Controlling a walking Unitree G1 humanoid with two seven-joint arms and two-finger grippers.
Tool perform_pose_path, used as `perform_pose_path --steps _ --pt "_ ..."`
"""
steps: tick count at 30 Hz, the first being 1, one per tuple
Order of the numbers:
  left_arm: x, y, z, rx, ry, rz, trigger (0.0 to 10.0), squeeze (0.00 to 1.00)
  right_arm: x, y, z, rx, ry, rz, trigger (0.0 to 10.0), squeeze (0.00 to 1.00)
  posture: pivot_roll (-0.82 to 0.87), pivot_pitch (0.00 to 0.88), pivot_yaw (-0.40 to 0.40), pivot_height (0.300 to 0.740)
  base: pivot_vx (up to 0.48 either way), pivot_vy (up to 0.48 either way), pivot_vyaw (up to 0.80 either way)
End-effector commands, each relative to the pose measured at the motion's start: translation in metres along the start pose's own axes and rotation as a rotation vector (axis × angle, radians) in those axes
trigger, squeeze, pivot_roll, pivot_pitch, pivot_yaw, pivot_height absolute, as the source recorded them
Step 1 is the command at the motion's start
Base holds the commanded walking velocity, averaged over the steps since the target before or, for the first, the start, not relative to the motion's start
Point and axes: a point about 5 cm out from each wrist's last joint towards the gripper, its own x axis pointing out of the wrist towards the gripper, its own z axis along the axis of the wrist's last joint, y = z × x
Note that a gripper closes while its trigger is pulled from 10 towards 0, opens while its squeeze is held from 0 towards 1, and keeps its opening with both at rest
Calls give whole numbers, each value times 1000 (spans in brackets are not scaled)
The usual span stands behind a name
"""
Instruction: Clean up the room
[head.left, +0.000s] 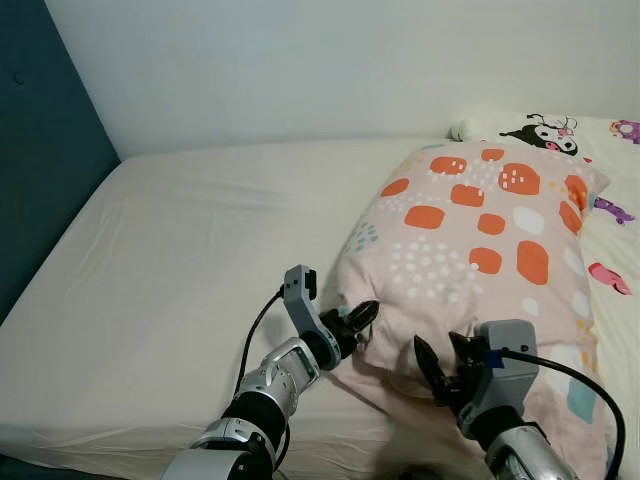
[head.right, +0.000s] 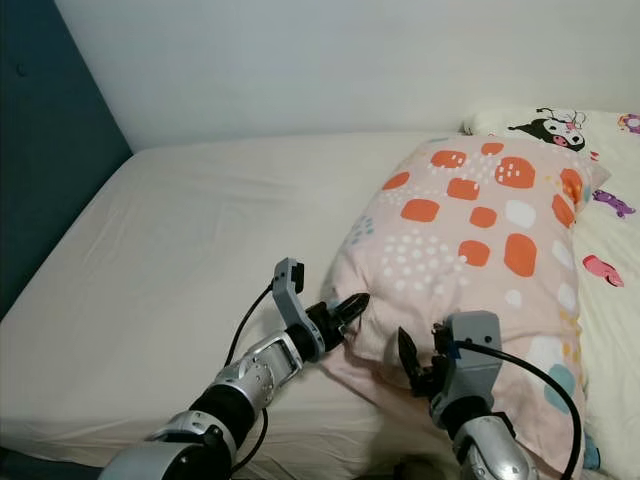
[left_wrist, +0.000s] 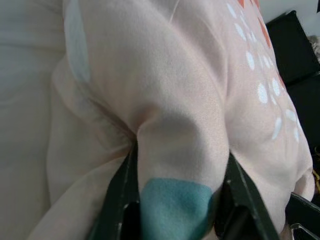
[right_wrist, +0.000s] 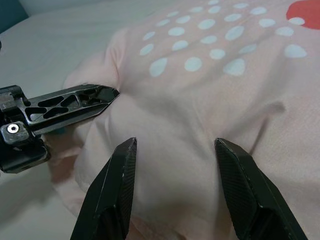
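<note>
Head views: I see a pink pillow with orange and white blotches lying on a cream bed sheet, its far end toward the white wall and its near corner right at my two grippers. A dark blue headboard runs along the left side of the bed. Beside the pillow on the right lies a white sheet with cartoon figures.

Left wrist view: what I get here and not from the head is the grip itself. A fold of the pillow's pink cover, with a teal patch on it, bulges up between the two black fingers, which press in on it from both sides.

Right wrist view: this one shows me the gap between the right fingers, with pillow fabric lying across it, and the left gripper's finger reaching in from the side onto the same corner.

Left gripper: clamped on the near left corner of the pillow, a pinch of cover caught between the fingers.

Right gripper: fingers spread apart, holding nothing, tips at the pillow's near edge. I cannot tell whether they rest on the fabric or sit just above it.

Pillow position: on the bed, right of the middle, its near edge slightly bunched where the left gripper grips it.
</note>
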Motion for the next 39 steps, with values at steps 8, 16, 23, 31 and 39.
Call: perform_pose_path --steps 8,16,23,31,39 --pt "-20 28 -6 39 48 102 0 0 3 3 -7 -3 21 24 10000 0 -98 346 75 576 0 0 0" --pt "-51 61 24 79 27 128 0 0 8 -2 -6 -1 2 12 10000 0 -92 309 79 576 0 0 0" --pt "-110 98 56 128 -12 149 0 0 13 -2 -3 2 -23 15 10000 0 -81 274 71 576 0 0 0" --pt "-159 118 81 164 -51 238 0 0 17 0 -3 6 -31 29 10000 0 -68 268 64 576 0 0 0" --pt "-208 132 100 216 -70 360 0 0 20 -2 -3 5 -43 30 10000 0 -57 267 62 576 0 0 0"
